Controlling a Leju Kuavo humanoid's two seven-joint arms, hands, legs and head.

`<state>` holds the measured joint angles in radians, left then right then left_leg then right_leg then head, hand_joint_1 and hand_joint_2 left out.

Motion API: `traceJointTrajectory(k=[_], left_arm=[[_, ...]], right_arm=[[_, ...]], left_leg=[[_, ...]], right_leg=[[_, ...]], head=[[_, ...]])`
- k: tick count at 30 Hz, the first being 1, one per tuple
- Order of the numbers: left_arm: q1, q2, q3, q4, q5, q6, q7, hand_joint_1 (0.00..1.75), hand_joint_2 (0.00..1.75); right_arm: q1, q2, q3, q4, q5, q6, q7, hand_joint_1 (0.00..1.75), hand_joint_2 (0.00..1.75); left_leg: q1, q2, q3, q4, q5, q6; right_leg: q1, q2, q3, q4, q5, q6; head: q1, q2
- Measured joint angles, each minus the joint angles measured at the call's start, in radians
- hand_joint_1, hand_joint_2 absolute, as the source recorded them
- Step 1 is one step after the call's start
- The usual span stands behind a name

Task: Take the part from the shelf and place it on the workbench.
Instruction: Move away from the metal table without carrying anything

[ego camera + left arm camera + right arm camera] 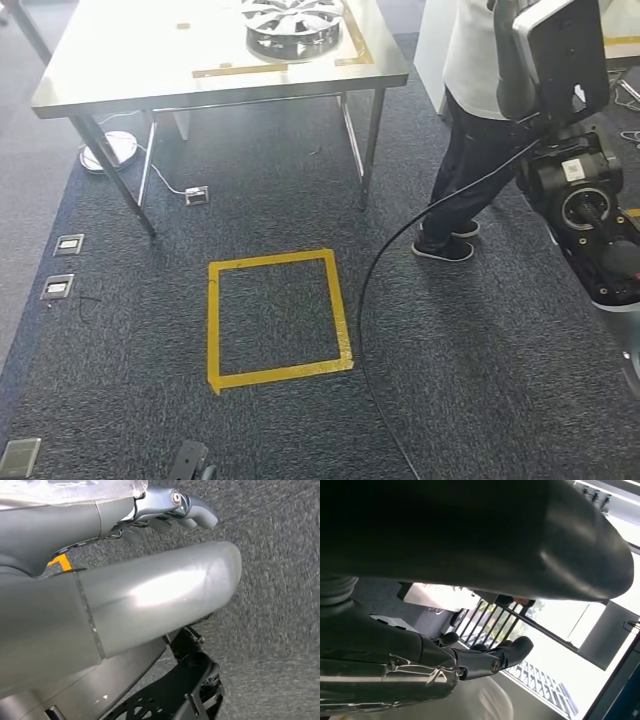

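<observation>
Carpet, dark grey-blue [468, 380], runs across the foreground of the head view. On it: a square outlined in yellow tape [278, 318], a black cable [377, 300] curving across the floor, and small floor sockets [57, 287] at the left edge.

Workbench [113, 60]: pale top on metal legs, standing beyond the tape square, with yellow tape strips marking a zone on its surface.

Part [293, 24]: a silver multi-spoke wheel cover, glossy, with a dark underside rim; it lies flat on the workbench top inside the taped zone, cut off by the picture's upper edge.

Person [472, 120]: white top, dark trousers, dark shoes, standing right of the workbench, beside the robot's raised right arm [562, 70].

Left hand [166, 517]: the left wrist view gives it over bare carpet, thick grey thumb straight, darker fingers [196, 512] loosely extended and apart, holding nothing. A scrap of yellow tape shows behind it.

Right hand [482, 660]: the right wrist view gives it against bright windows and a dark railing, fingers [512, 650] lying out nearly straight with small gaps between them, nothing in them.

Head view supplies workbench, part and person, which neither wrist view carries; the wrist views supply the fingers.
</observation>
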<state>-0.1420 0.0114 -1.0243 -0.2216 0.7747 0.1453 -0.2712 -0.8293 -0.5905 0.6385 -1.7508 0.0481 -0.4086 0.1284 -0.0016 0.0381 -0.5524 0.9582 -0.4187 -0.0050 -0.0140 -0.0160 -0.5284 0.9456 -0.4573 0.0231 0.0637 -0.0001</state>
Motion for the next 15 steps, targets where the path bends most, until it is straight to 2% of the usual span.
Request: traceJointTrajectory(k=[2, 4, 5, 6, 7, 8, 9, 11, 12, 13, 15], left_arm=[[0.000, 0.000, 0.000, 0.000, 0.000, 0.000, 0.000, 0.00, 0.00], [0.001, 0.000, 0.000, 0.000, -0.002, 0.000, 0.000, 0.00, 0.00], [0.003, 0.000, 0.000, 0.000, -0.003, 0.000, 0.001, 0.00, 0.00], [0.004, 0.000, 0.000, 0.000, -0.004, 0.000, 0.002, 0.00, 0.00], [0.004, 0.000, 0.000, 0.000, -0.005, 0.000, 0.003, 0.00, 0.00], [0.004, 0.000, 0.000, 0.000, -0.006, 0.000, 0.004, 0.00, 0.00], [0.004, 0.000, 0.000, 0.000, -0.007, 0.000, 0.005, 0.00, 0.00], [0.005, 0.002, 0.000, 0.000, -0.009, 0.000, 0.005, 0.00, 0.00], [0.005, 0.004, 0.000, 0.000, -0.008, 0.000, 0.005, 0.00, 0.00], [0.006, 0.005, 0.000, 0.000, -0.006, 0.000, 0.005, 0.00, 0.00], [0.007, 0.004, 0.000, 0.000, -0.002, 0.001, 0.002, 0.00, 0.00]], right_arm=[[-0.001, 0.000, 0.000, -0.001, 0.000, -0.001, -0.002, 0.00, 0.00], [0.002, 0.000, 0.000, -0.003, -0.001, -0.002, -0.001, 0.00, 0.00], [0.006, 0.000, 0.000, -0.005, -0.001, -0.004, 0.002, 0.00, 0.00], [0.011, -0.002, 0.000, -0.008, -0.001, -0.006, 0.004, 0.00, 0.00], [0.015, -0.004, 0.000, -0.012, -0.001, -0.007, 0.008, 0.00, 0.00], [0.019, -0.008, -0.001, -0.017, -0.001, -0.009, 0.012, 0.00, 0.00], [0.021, -0.011, -0.003, -0.023, -0.001, -0.011, 0.015, 0.00, 0.00], [0.023, -0.017, -0.007, -0.033, -0.001, -0.012, 0.020, 0.00, 0.00], [0.026, -0.020, -0.009, -0.038, -0.001, -0.013, 0.021, 0.00, 0.00], [0.029, -0.023, -0.010, -0.041, -0.001, -0.012, 0.021, 0.00, 0.00], [0.036, -0.026, -0.011, -0.045, -0.003, -0.010, 0.020, 0.00, 0.00]], left_leg=[[0.001, -0.012, -0.024, 0.058, -0.043, -0.010], [0.004, -0.026, -0.081, 0.191, -0.116, -0.016], [0.005, -0.028, -0.109, 0.257, -0.142, -0.018], [0.005, -0.029, -0.125, 0.296, -0.150, -0.018], [0.005, -0.029, -0.122, 0.297, -0.139, -0.016], [0.005, -0.032, -0.101, 0.257, -0.111, -0.013], [0.005, -0.041, -0.065, 0.187, -0.073, -0.008], [0.005, -0.080, 0.001, 0.054, -0.022, 0.004], [0.005, -0.094, 0.017, 0.016, -0.014, 0.008], [0.004, -0.099, 0.023, 0.001, -0.016, 0.009], [0.006, -0.079, 0.024, -0.011, -0.014, 0.013]], right_leg=[[-0.005, 0.007, -0.003, -0.004, 0.008, -0.013], [-0.005, 0.015, -0.009, -0.004, 0.013, -0.021], [-0.004, 0.020, -0.012, -0.004, 0.015, -0.023], [-0.004, 0.027, -0.014, -0.003, 0.017, -0.024], [-0.004, 0.035, -0.016, -0.003, 0.018, -0.024], [-0.003, 0.043, -0.016, -0.002, 0.019, -0.023], [-0.004, 0.052, -0.016, -0.001, 0.020, -0.022], [-0.002, 0.068, -0.021, 0.001, 0.023, -0.016], [-0.003, 0.077, -0.026, 0.002, 0.026, -0.011], [-0.004, 0.086, -0.032, 0.002, 0.029, -0.004], [-0.008, 0.098, -0.040, 0.001, 0.034, 0.008]], head=[[-0.011, 0.000], [-0.023, 0.000], [-0.027, 0.000], [-0.028, 0.000], [-0.029, 0.000], [-0.029, 0.000], [-0.030, 0.000], [-0.030, 0.000], [-0.030, 0.000], [-0.030, 0.000], [-0.031, 0.000]])
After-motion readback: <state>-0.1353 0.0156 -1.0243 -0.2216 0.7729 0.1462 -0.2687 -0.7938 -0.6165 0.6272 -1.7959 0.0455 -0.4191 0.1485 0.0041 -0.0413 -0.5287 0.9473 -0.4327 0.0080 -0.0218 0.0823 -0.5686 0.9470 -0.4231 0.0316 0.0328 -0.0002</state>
